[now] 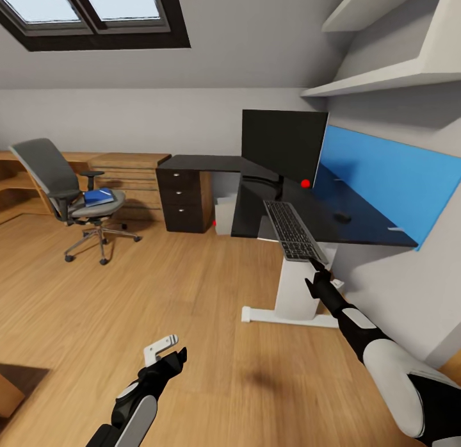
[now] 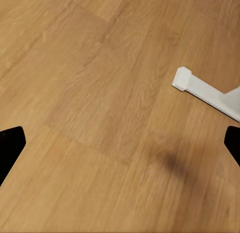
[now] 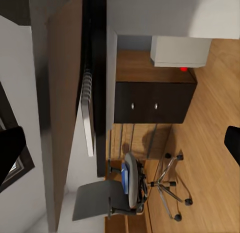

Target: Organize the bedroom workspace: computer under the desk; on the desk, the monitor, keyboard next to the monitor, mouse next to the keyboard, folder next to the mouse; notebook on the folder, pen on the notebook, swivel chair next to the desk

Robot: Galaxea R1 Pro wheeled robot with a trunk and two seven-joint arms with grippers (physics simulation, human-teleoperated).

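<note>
Left tool (image 1: 171, 352) parted over wood floor (image 1: 160, 287); right tool (image 1: 318, 272) parted, near the keyboard (image 1: 294, 230).
Left to right: chair (image 1: 67, 191) with folder (image 1: 99, 196); drawers (image 1: 182, 200); computer (image 1: 225, 215) under black worktop (image 1: 358, 223); monitor (image 1: 283, 144); mouse (image 1: 343, 217); blue wall panel (image 1: 390, 178).

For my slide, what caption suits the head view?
Keyboard overhanging the black desk, right gripper just below it; blue folder waits on the swivel chair.

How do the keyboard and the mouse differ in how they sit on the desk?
The keyboard is long, silver-framed and overhangs the desk's front edge; the mouse is small, rounded, black and lies fully on top, nearer the blue wall panel. Only the mouse rests right of the monitor.
</note>
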